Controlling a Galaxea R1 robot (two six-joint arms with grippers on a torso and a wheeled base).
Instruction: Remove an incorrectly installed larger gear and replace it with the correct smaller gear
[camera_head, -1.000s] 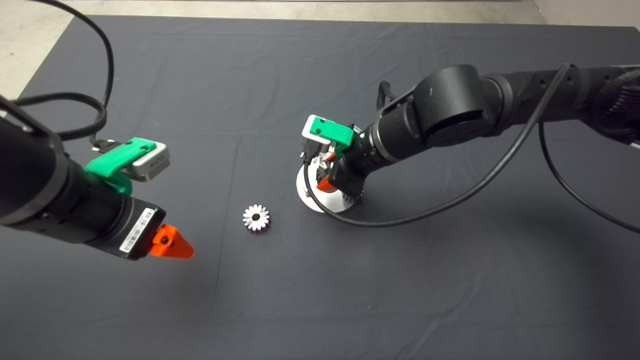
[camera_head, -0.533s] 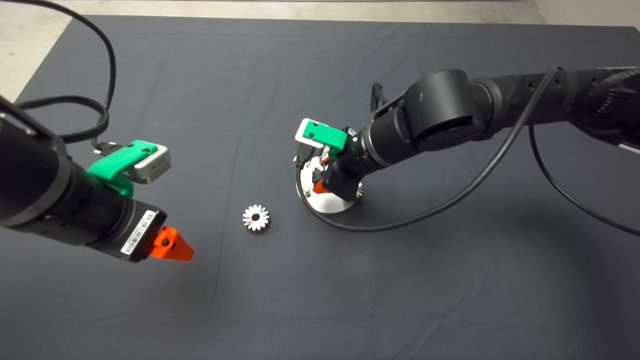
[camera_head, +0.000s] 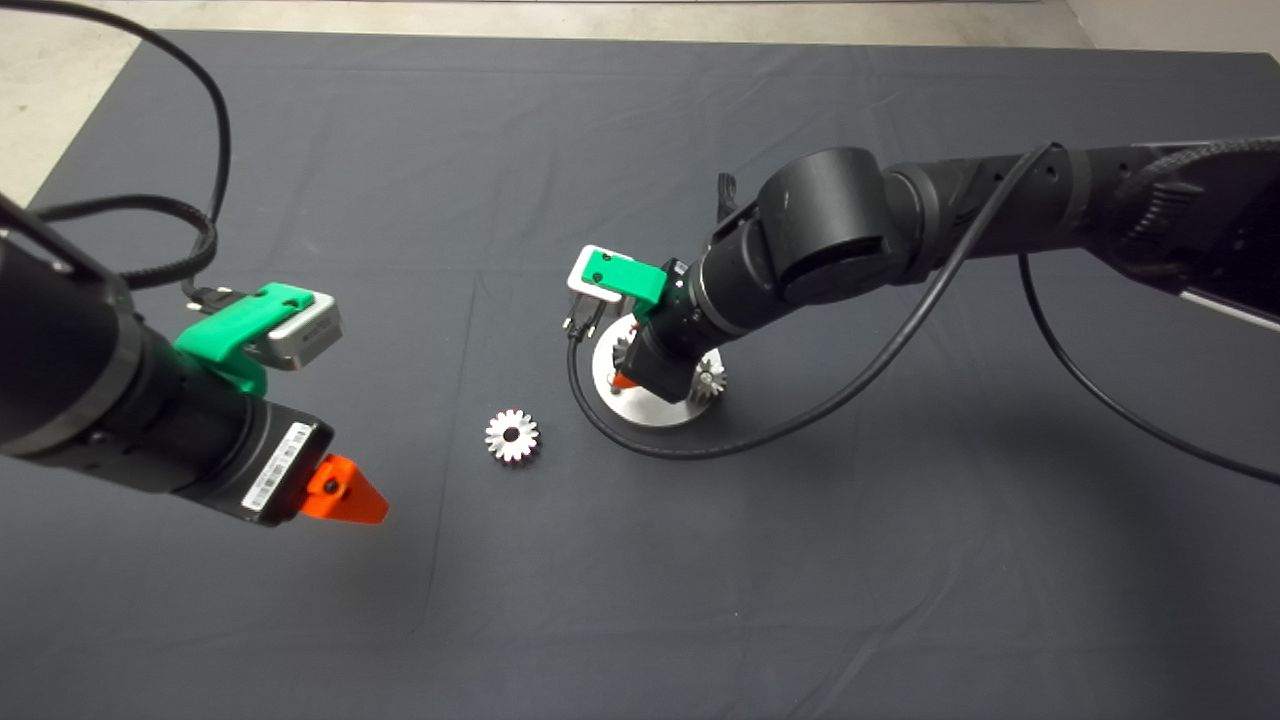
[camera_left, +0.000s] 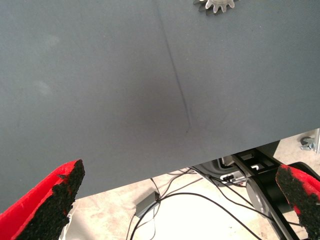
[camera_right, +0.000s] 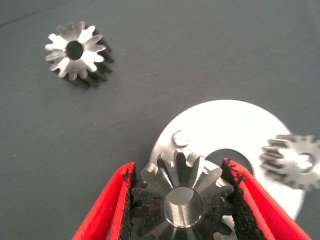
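The smaller gear (camera_right: 181, 192) sits pinched between the red fingers (camera_right: 106, 210) of the right gripper (camera_right: 182, 200), black pads pressed against its teeth on both sides, right over the round silver base plate (camera_right: 235, 130). It's close above the plate, but I can't tell if it's touching it. Another small gear (camera_right: 294, 161) sits at the right edge of that same plate. From above, the right gripper (camera_head: 630, 378) is down at the base plate (camera_head: 640, 408) mid-mat, with the arm coming in from the right. The larger gear (camera_head: 512, 436) lies flat on the dark mat (camera_head: 640, 600), just off the plate toward the left arm, nothing touching it. The left gripper (camera_head: 345, 492) hovers well apart from it over the mat's left side, its fingers (camera_left: 47, 205) spread wide with nothing between them.
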